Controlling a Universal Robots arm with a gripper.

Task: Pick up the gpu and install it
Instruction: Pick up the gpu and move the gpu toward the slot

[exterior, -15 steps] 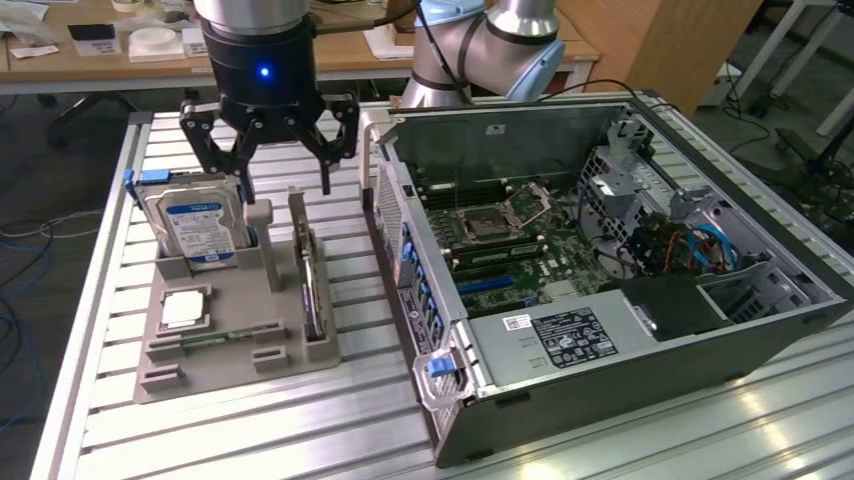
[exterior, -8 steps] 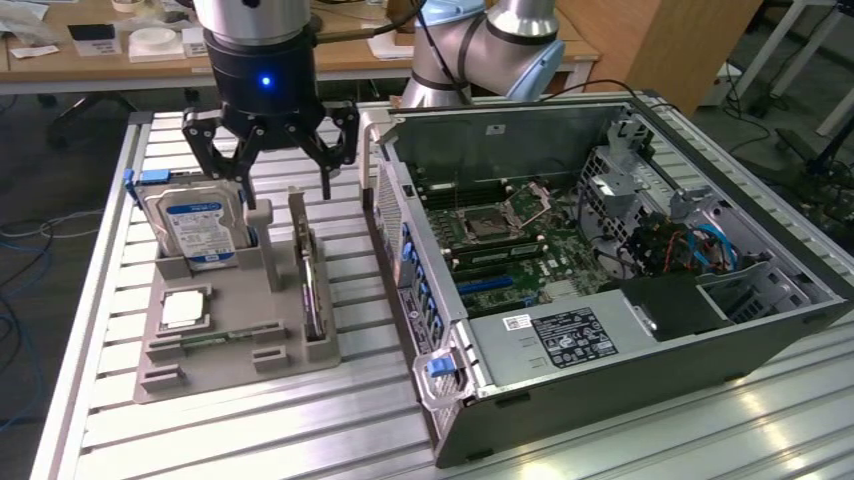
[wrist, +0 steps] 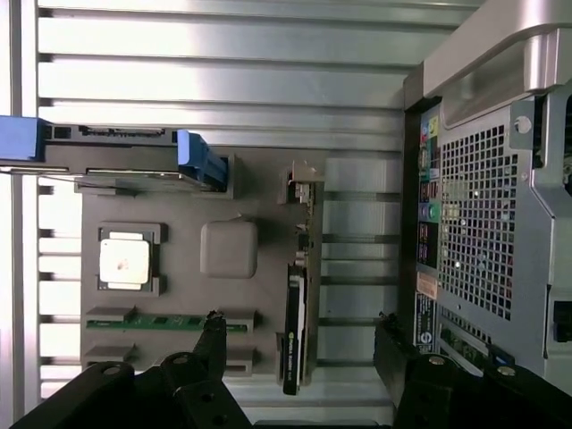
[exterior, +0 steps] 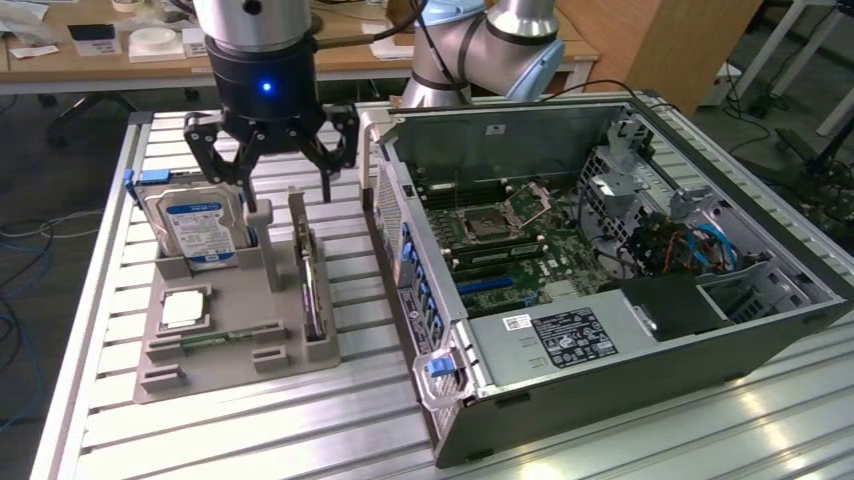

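In the exterior view, one gpu [exterior: 308, 280] is stood on edge in one grey tray [exterior: 227, 372] on the worktop [exterior: 267, 435], with one hard drive [exterior: 198, 228], one CPU [exterior: 183, 308] and one memory stick [exterior: 220, 340]. The end effector [exterior: 283, 182] is spread wide above the tray, empty. In the wrist view, the gpu is seen between two fingers [wrist: 213, 338], untouched.

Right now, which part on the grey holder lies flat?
The square silver processor chip; the hard drive and the graphics card stand on edge.
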